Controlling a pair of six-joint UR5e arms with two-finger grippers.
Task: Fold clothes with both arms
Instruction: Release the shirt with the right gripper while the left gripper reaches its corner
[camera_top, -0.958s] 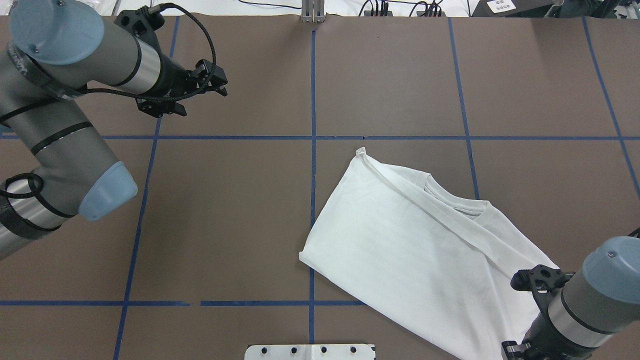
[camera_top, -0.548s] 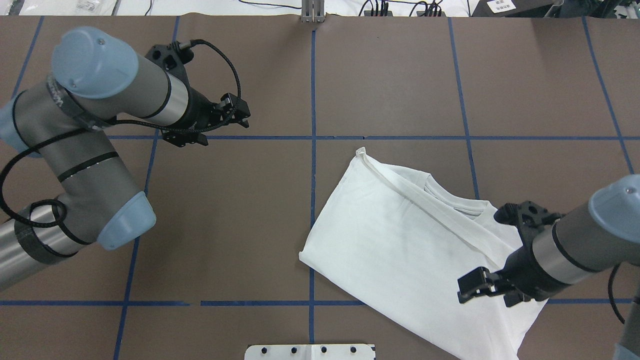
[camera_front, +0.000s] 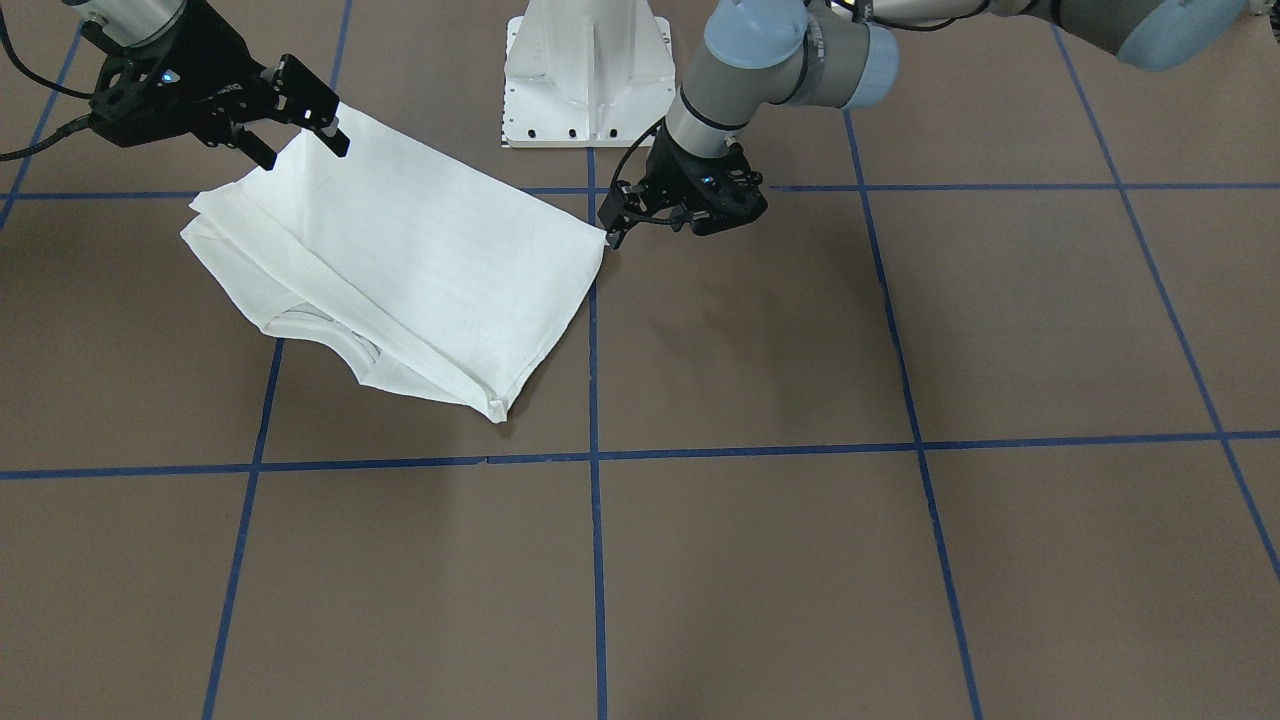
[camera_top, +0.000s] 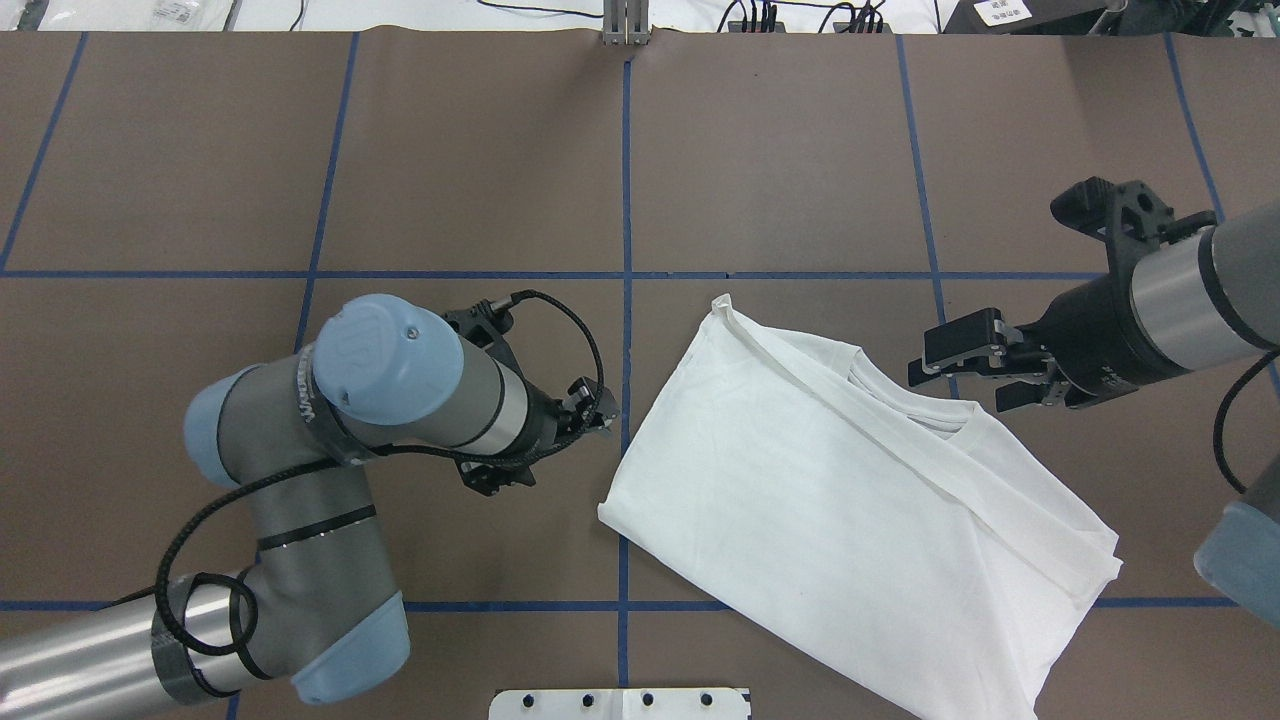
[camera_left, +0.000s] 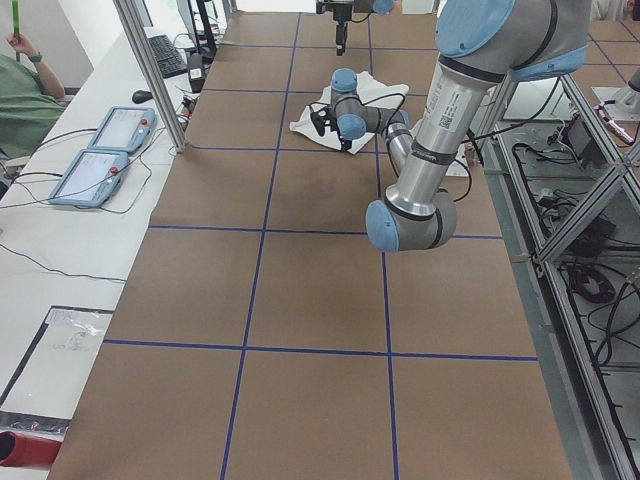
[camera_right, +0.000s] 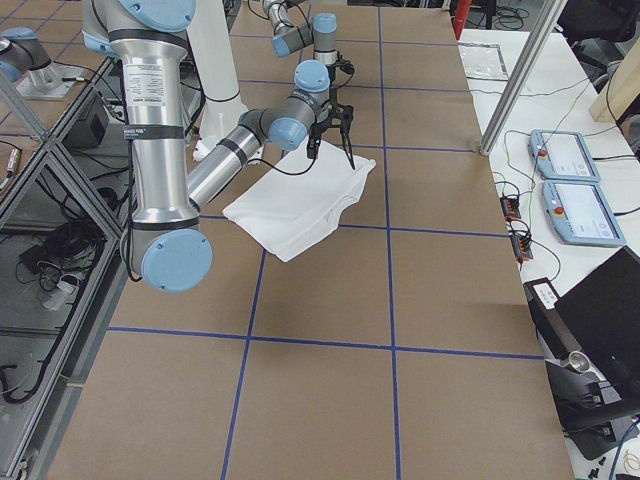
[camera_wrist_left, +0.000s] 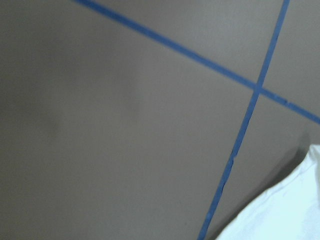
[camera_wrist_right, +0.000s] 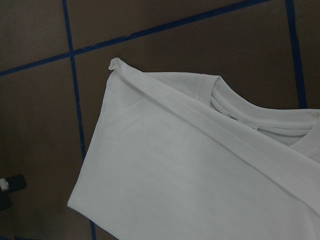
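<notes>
Front-facing view: the shirt (camera_front: 400, 255) is laid folded on the table (camera_front: 900, 560), one corner just beside the left gripper (camera_front: 611, 229), whose fingers are open. Overhead: the right gripper (camera_top: 968, 370) is spread open near the collar (camera_top: 915, 405); both edges should be pinched squarely.

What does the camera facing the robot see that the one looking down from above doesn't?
Only the facing camera shows the white pedestal standing tall; from above just its base edge peeks in. Only the overhead camera shows cables beyond the table's far edge. Both show the white T-shirt, the left gripper by its corner, and the open right gripper near it.
</notes>
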